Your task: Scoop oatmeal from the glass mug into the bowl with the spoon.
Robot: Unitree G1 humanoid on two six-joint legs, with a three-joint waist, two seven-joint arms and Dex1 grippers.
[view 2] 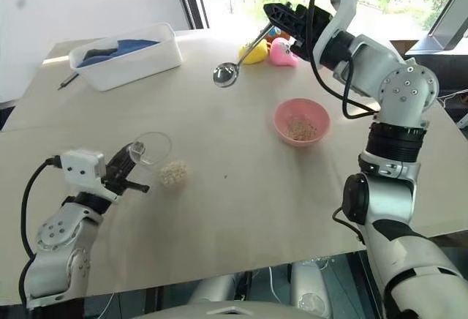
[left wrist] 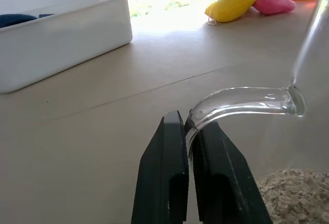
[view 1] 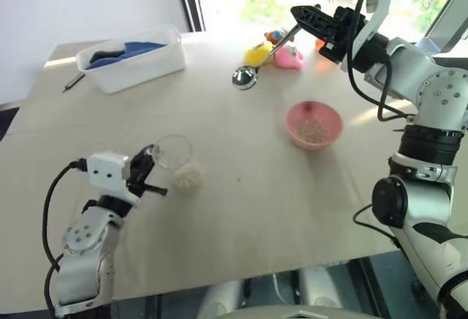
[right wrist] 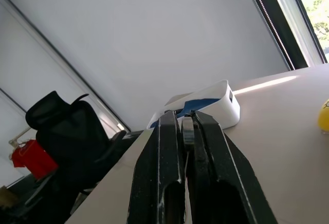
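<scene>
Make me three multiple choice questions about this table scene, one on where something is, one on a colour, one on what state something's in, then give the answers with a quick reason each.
1. Where is the spoon?
A. Lying in the bowl
B. Held in the air by the right tool
C. Inside the white tub

2. What colour is the bowl?
A. Pink
B. Blue
C. Green

3. What is the left tool doing?
A. Hanging open over the tub
B. Shut on the mug's handle
C. Holding a pen

Answers:
1 B: the right tool grips the handle, and the spoon's head hangs above the table.
2 A: it is pink, with some oatmeal inside.
3 B: its fingers pinch the glass mug by the handle.
</scene>
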